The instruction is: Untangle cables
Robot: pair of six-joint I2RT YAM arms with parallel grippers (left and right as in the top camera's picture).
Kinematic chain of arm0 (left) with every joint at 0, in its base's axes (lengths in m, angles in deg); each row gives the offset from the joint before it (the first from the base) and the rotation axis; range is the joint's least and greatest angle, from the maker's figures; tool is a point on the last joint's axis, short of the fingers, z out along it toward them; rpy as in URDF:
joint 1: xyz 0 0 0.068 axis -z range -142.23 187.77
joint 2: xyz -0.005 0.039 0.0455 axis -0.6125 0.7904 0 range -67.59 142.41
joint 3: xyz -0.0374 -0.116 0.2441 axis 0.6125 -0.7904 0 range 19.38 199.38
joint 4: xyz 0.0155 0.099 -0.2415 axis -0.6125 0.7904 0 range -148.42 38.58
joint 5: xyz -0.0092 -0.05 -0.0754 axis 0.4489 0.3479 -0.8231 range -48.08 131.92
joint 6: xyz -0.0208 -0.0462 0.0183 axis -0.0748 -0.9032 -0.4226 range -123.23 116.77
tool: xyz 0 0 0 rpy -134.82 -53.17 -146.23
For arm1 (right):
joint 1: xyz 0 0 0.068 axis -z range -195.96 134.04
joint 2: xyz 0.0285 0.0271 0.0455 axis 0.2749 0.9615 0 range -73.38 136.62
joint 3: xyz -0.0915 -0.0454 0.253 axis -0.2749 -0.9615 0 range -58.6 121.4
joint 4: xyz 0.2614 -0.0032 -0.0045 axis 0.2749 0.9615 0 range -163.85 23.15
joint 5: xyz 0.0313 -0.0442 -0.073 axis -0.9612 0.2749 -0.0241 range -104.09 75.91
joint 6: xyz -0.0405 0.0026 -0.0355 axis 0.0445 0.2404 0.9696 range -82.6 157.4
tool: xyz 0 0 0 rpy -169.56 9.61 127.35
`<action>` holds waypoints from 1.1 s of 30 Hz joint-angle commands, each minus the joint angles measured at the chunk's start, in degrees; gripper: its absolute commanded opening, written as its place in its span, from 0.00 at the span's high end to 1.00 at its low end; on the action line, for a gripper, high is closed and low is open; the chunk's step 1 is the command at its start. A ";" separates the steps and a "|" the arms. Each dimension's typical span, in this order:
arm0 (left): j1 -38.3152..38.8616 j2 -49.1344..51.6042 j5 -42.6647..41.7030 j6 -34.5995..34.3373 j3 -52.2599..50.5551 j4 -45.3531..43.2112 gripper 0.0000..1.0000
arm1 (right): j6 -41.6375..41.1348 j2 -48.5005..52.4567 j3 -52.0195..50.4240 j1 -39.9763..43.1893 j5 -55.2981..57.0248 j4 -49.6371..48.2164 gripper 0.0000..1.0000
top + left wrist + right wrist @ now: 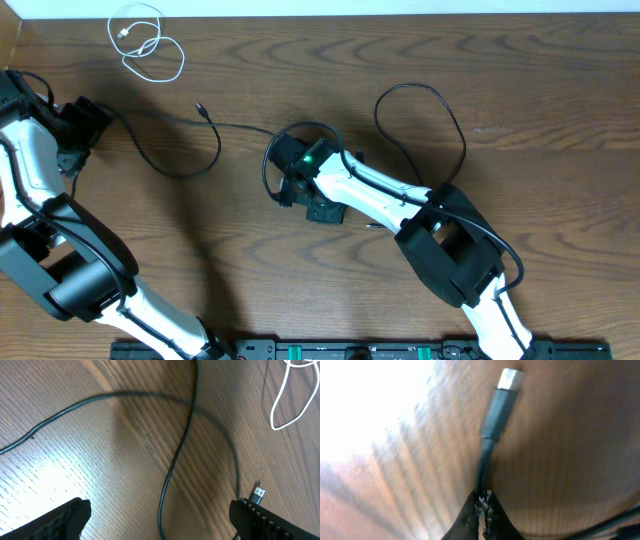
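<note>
Pinching black cable (492, 420) just behind its silver plug (510, 379), right gripper (482, 502) clamped on it, left gripper (160, 512) spread wide

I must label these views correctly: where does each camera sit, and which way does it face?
Overhead: above the table, facing straight down; both arms, left gripper and right gripper, show.
Left wrist: on the left arm, facing down at looping black cables; its open fingertips show.
Right wrist: low over the table, facing along its shut fingers, which pinch a black cable.
Shared: the white cable shows in overhead and left wrist.
</note>
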 commanded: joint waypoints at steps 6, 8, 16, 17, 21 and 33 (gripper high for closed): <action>-0.17 -1.36 0.85 0.11 0.15 0.17 0.06 | -8.52 1.60 0.39 0.15 -1.77 -8.41 0.99; -0.17 -1.36 0.83 0.11 0.15 0.20 0.06 | -8.79 1.60 3.02 0.24 -4.72 -8.39 0.99; -0.17 -1.36 0.81 0.11 0.15 0.17 0.06 | -13.53 1.60 19.28 0.26 -11.47 -8.39 0.99; -0.17 -1.36 0.83 0.13 0.15 0.17 0.06 | -13.84 1.60 21.59 0.26 -12.90 -8.44 0.99; -0.17 -1.36 0.81 0.11 0.15 0.17 0.06 | -16.13 1.60 28.41 0.26 -18.40 -10.29 0.99; 0.55 -1.33 -6.88 0.33 -0.22 -0.33 0.06 | -26.21 1.62 29.81 4.20 -17.42 -9.07 0.01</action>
